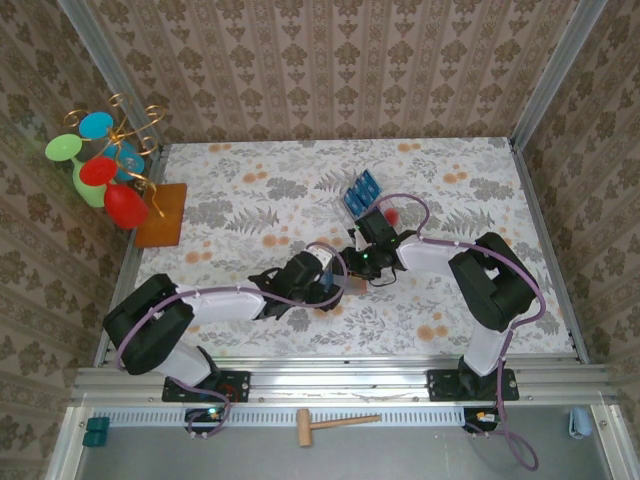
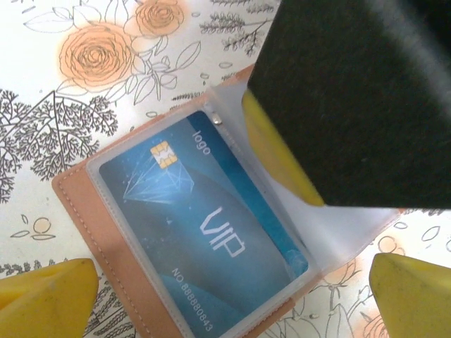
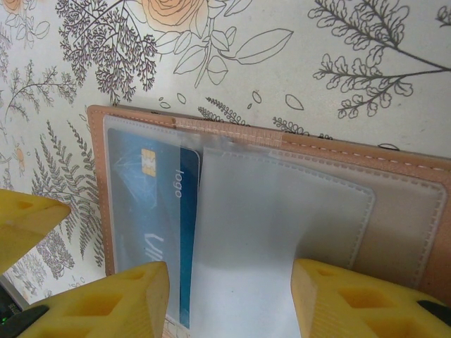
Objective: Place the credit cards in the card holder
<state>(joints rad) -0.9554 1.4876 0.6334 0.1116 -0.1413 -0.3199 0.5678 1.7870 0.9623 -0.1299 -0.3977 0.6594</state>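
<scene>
The tan card holder lies open on the flowered table, under both grippers in the top view. A blue credit card marked VIP sits inside its clear left sleeve. A frosted inner sleeve page lies nearly flat beneath the fingers of my right gripper. Those jaws are partly apart. My left gripper hovers wide open over the holder, one finger off each side. More blue credit cards lie in a clear tray behind.
Coloured plastic glasses on a gold stand and an orange-brown mat sit at the far left. Patterned walls enclose the table. A wooden mallet lies on the grey ledge in front of the arm bases.
</scene>
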